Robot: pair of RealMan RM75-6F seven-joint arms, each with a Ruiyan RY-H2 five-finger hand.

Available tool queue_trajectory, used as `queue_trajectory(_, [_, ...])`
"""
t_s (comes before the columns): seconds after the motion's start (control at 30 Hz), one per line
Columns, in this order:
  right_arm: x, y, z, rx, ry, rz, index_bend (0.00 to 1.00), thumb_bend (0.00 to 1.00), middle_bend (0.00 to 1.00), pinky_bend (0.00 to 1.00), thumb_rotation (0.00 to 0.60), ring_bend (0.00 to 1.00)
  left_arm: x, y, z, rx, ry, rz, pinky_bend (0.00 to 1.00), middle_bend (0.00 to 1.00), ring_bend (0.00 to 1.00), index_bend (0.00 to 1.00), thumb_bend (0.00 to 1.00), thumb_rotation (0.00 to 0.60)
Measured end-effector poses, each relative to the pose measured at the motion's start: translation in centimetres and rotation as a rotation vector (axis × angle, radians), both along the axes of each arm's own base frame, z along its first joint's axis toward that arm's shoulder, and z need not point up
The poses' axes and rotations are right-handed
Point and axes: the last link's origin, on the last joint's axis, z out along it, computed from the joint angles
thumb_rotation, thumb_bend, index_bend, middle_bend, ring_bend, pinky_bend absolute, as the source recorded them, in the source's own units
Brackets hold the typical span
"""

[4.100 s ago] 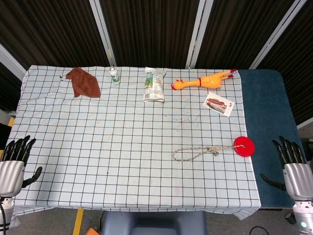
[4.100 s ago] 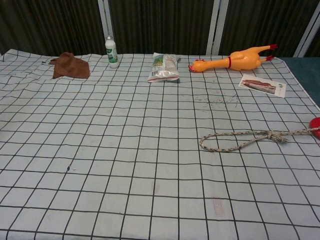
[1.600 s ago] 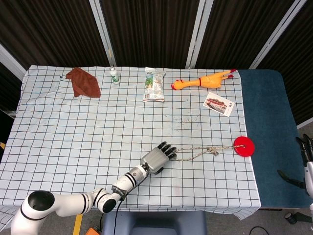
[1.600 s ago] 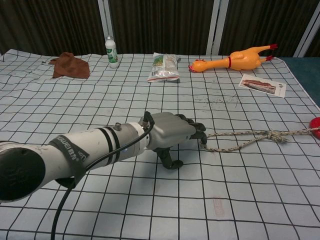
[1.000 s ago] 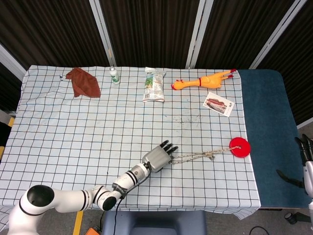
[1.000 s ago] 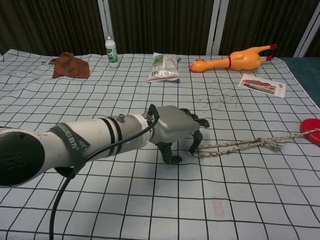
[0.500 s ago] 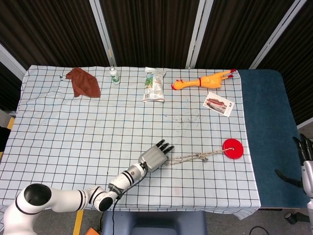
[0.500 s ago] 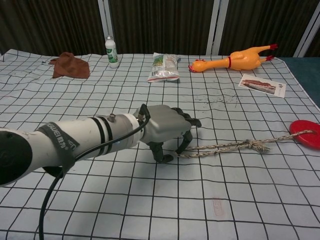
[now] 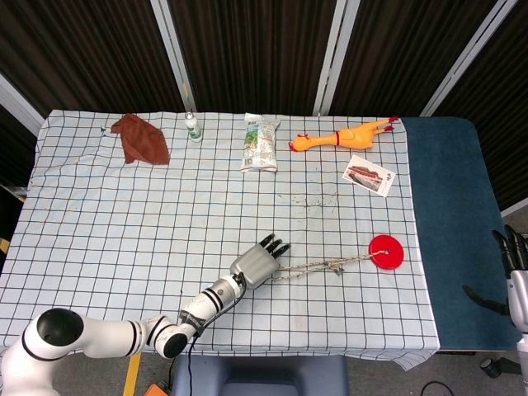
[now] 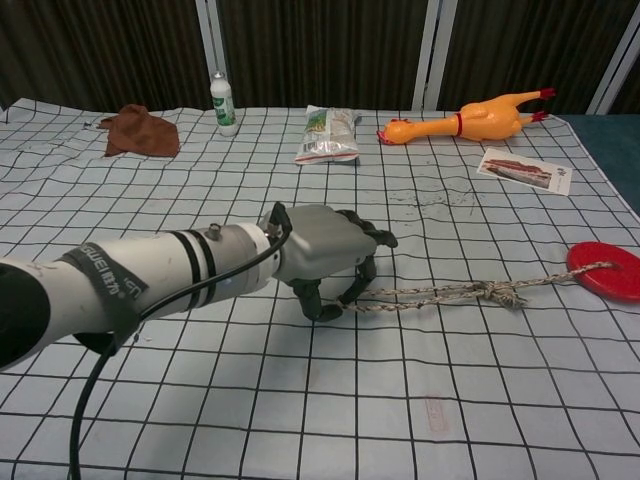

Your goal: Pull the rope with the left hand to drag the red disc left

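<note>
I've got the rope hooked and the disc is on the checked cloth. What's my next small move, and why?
Probably keep drawing the left hand leftward, low over the table. Its fingers curl around the rope end, the rope runs nearly straight to the red disc, so there is little slack and a pull should move the disc directly. The checked cloth to the left lies open.

You worked at a covered table (image 9: 99, 272) set in front of dark curtains (image 9: 247, 49).

Your table wore a white cloth with a black grid (image 10: 200, 420), lying mostly flat with a few wrinkles near its far left corner. Along your right side a strip of dark teal covering (image 9: 450, 214) lay bare beside the cloth. Behind it, black pleated curtains hung between slanted pale metal posts (image 9: 169, 49). Below the near edge you could see a grey base (image 9: 256, 375) and a yellow floor stripe (image 9: 132, 375). The light was even and soft.
</note>
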Motion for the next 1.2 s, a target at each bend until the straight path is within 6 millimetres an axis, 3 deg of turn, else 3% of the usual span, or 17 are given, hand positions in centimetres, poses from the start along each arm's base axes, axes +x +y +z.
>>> queue_trajectory(0.17, [0.2,0.0,0.1,-0.001,0.002,0.005,0.00,0.25,0.00,0.00,0.600,0.00,-0.5,0.4,1.4,0.031,-0.030,0.018,0.00,0.00,0.00,0.88,0.67,0.600])
queue_trajectory(0.3, [0.4,0.0,0.3,-0.006,0.006,0.011,0.00,0.25,0.00,0.00,0.600,0.00,-2.0,1.1,3.8,0.101,-0.058,0.048,0.03,0.02,0.00,0.89,0.67,0.600])
queue_trajectory(0.4, [0.4,-0.1,0.2,-0.001,0.009,0.013,0.00,0.25,0.00,0.00,0.600,0.00,-4.7,2.0,7.1,0.200,-0.065,0.090,0.04,0.05,0.00,0.89,0.69,0.600])
queue_trajectory(0.57, [0.7,-0.6,-0.9,0.025,0.000,0.027,0.00,0.25,0.00,0.00,0.600,0.00,-12.6,3.2,15.2,0.443,-0.038,0.219,0.07,0.07,0.00,0.89,0.72,0.600])
queue_trajectory(0.73, [1.3,-1.0,-1.8,0.047,0.000,0.052,0.00,0.25,0.00,0.00,0.600,0.00,-21.4,1.6,23.8,0.680,-0.002,0.409,0.08,0.08,0.00,0.90,0.72,0.600])
queue_trajectory(0.83, [1.5,-1.0,-1.9,0.049,0.004,0.060,0.00,0.25,0.00,0.00,0.600,0.00,-25.0,0.2,27.3,0.765,-0.003,0.501,0.08,0.09,0.00,0.90,0.72,0.600])
queue_trajectory(1.03, [1.7,-0.9,-1.8,0.047,0.008,0.064,0.00,0.25,0.00,0.00,0.600,0.00,-29.1,-2.1,32.2,0.946,0.003,0.593,0.08,0.12,0.00,0.91,0.74,0.600])
queue_trajectory(1.2, [1.6,-0.6,-1.8,0.048,0.010,0.060,0.00,0.25,0.00,0.00,0.600,0.00,-29.9,-2.5,33.5,1.015,-0.004,0.623,0.08,0.12,0.00,0.91,0.76,0.600])
